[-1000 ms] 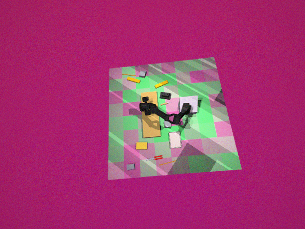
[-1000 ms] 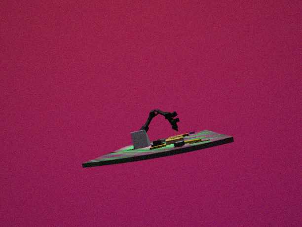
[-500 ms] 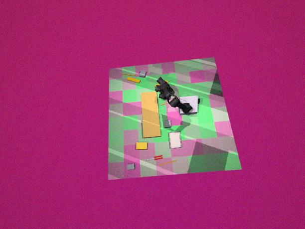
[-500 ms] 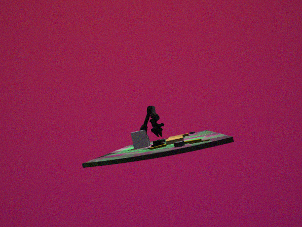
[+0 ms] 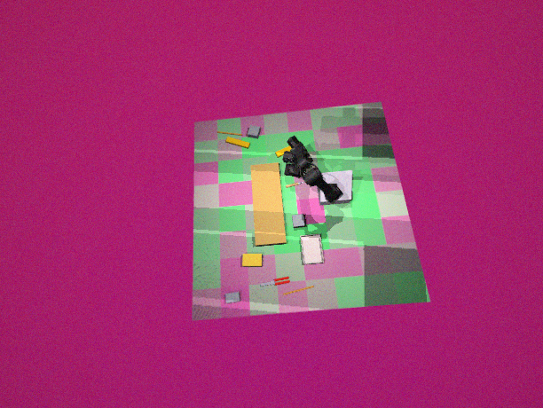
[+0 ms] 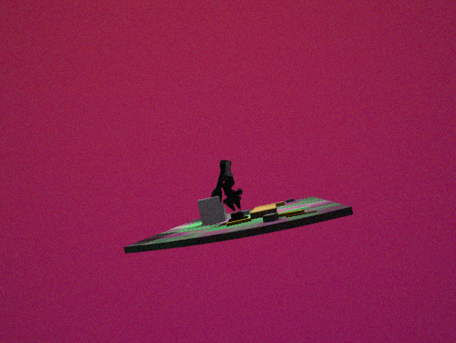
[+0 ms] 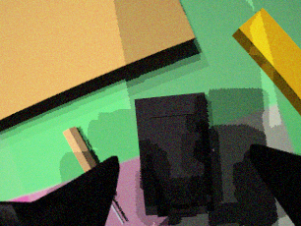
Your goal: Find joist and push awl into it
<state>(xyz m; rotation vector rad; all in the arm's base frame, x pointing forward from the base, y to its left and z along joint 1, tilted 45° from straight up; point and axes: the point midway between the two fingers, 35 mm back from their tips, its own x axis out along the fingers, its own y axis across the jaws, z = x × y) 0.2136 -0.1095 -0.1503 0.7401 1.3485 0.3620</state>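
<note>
The black stud finder (image 6: 237, 215) (image 7: 172, 147) lies flat beside one end of the floor panel; in the top view the arm partly covers it. My gripper (image 6: 237, 209) (image 7: 183, 156) is open and empty, pointing down above the stud finder, with one fingertip to each side of it in the wrist view. The awl (image 5: 292, 185) (image 7: 80, 148), with a wooden handle and thin metal shaft, lies near the left finger in the wrist view. The orange-tan floor panel (image 5: 268, 204) (image 6: 264, 209) (image 7: 59, 54) shows no visible hole. The pale tray (image 5: 311, 249) is empty.
A yellow bar (image 5: 282, 153) (image 7: 275, 44) lies close by the stud finder. A grey block (image 5: 298, 220) sits between panel and tray. A yellow block (image 5: 252, 260) and red-handled pliers (image 5: 281, 280) lie beyond the panel's lower end. A pale box (image 5: 343, 179) (image 6: 212, 211) stands by the arm's base.
</note>
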